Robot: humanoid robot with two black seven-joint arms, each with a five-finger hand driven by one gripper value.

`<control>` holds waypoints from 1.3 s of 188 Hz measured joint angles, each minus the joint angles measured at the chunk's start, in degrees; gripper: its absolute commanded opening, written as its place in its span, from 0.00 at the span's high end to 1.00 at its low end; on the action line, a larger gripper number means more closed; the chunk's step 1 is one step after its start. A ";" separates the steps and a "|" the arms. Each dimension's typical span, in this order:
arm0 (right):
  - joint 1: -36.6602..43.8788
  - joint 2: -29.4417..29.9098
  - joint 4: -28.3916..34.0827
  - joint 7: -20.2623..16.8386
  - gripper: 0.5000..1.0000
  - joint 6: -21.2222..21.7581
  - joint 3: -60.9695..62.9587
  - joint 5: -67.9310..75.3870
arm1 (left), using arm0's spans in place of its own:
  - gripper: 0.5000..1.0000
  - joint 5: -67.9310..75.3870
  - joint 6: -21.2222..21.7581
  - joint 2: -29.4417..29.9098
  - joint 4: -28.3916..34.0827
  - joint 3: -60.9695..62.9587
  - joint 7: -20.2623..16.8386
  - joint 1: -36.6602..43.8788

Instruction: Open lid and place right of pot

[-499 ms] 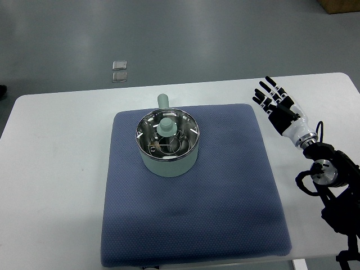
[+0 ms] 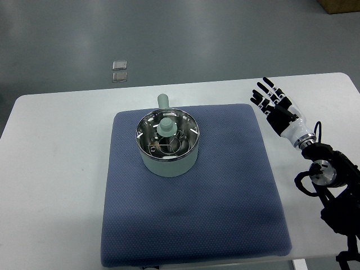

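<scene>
A pale green pot (image 2: 167, 154) stands on the blue mat (image 2: 225, 191), left of the mat's middle. Its short handle (image 2: 162, 101) points to the far side. A glass lid (image 2: 167, 136) with a pale green knob (image 2: 166, 125) sits on the pot. My right hand (image 2: 272, 104) hovers over the white table (image 2: 56, 169) just off the mat's far right corner, well to the right of the pot. Its fingers are spread and hold nothing. The left arm does not show.
The mat covers most of the table's middle, with bare white table to its left and right. Two small clear squares (image 2: 119, 71) lie on the grey floor beyond the table. My right arm's black joints and cables (image 2: 329, 180) fill the lower right.
My right hand has shifted very slightly to the left. The pot and lid have not moved.
</scene>
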 measured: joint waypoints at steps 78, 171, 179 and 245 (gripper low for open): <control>0.29 -0.22 0.00 0.00 0.14 0.00 -0.18 -0.54 | 0.00 0.00 0.02 0.00 -0.06 -0.01 0.00 0.03; 0.92 -0.32 0.14 0.00 0.14 -0.01 -0.27 -0.70 | 0.00 0.00 0.02 0.00 -0.10 0.00 0.00 0.03; 0.97 -0.32 0.18 0.00 0.14 -0.01 -0.31 -0.70 | 0.00 0.00 0.02 0.00 -0.10 0.00 0.00 0.03; 0.94 -1.53 0.74 0.05 0.14 0.00 -2.99 -0.88 | 0.00 0.00 0.02 0.00 -0.10 0.00 0.00 0.03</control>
